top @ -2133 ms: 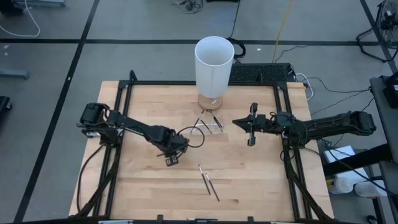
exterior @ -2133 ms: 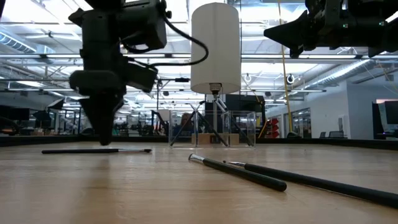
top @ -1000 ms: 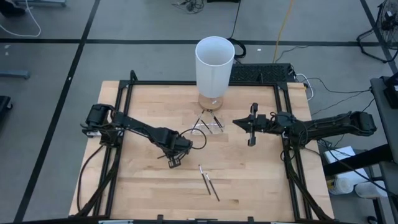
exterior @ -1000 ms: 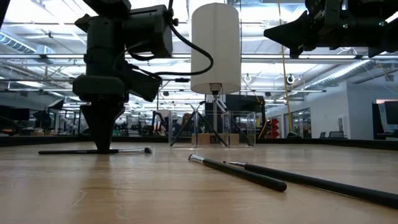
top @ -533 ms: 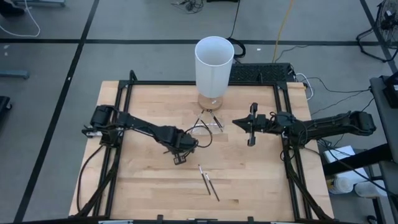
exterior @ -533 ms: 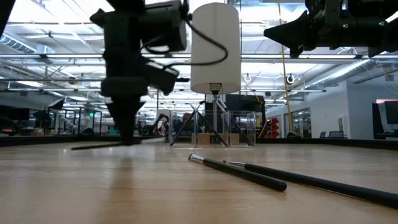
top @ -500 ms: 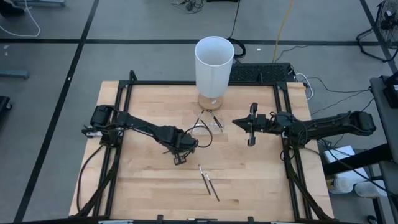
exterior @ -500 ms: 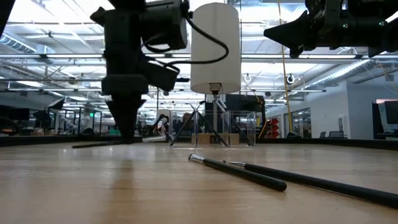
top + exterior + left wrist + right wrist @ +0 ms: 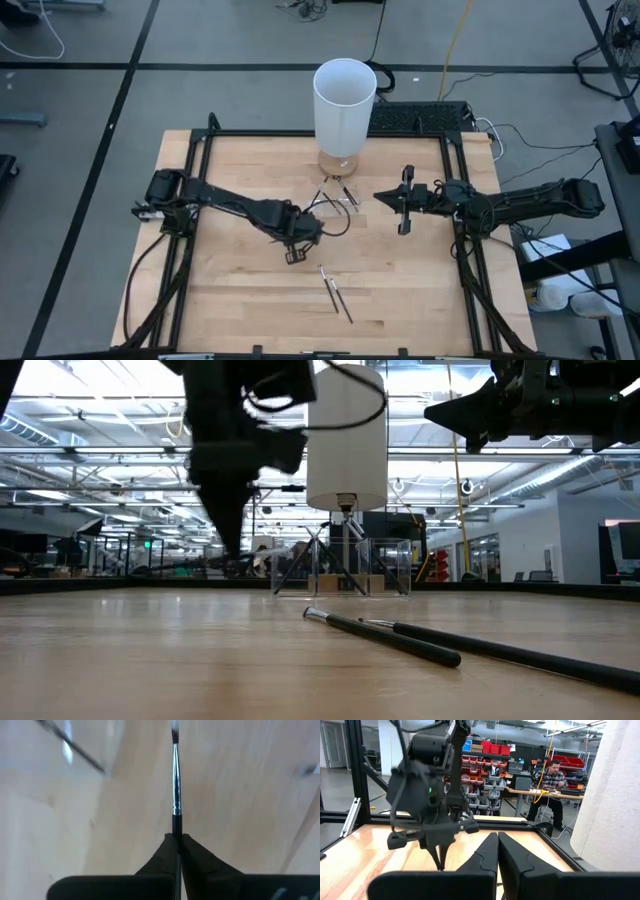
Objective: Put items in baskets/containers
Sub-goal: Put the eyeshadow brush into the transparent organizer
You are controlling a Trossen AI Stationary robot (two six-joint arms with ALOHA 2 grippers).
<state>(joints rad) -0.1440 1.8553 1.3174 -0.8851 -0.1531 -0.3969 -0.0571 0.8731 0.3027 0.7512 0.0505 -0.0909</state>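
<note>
My left gripper [image 9: 292, 253] hangs over the table's middle, pointing down and shut on a thin dark stick [image 9: 175, 785] with a silver collar and a pale tip. The low clear container [image 9: 345, 568] stands at the foot of the white cylinder [image 9: 345, 100], to the far right of that gripper, with other sticks [image 9: 322, 560] leaning inside it. Two more sticks [image 9: 336, 292] lie flat on the wood near the table's near edge. My right gripper [image 9: 404, 206] waits shut in the air to the right of the container, holding nothing. My left gripper pinches the stick's dark handle [image 9: 176, 827] between its two fingertips [image 9: 167, 845], just behind the silver collar. The fingers come from above, pointing down, across the stick. The stick lies about level, lifted clear of the table, its pale tip sticking out past the fingers.
The tall white cylinder [image 9: 346, 435] stands on a small base right behind the container. A black frame [image 9: 200, 150] runs around the wooden tabletop. Bare wood [image 9: 240, 310] lies on the near left. A person [image 9: 551, 777] sits at a bench far beyond the table.
My left gripper has moved toward the table's right and a little toward the far edge, nearer the container, and has shut. The stick, which lay on the wood under the fingers, has risen clear of the table and travelled along with it.
</note>
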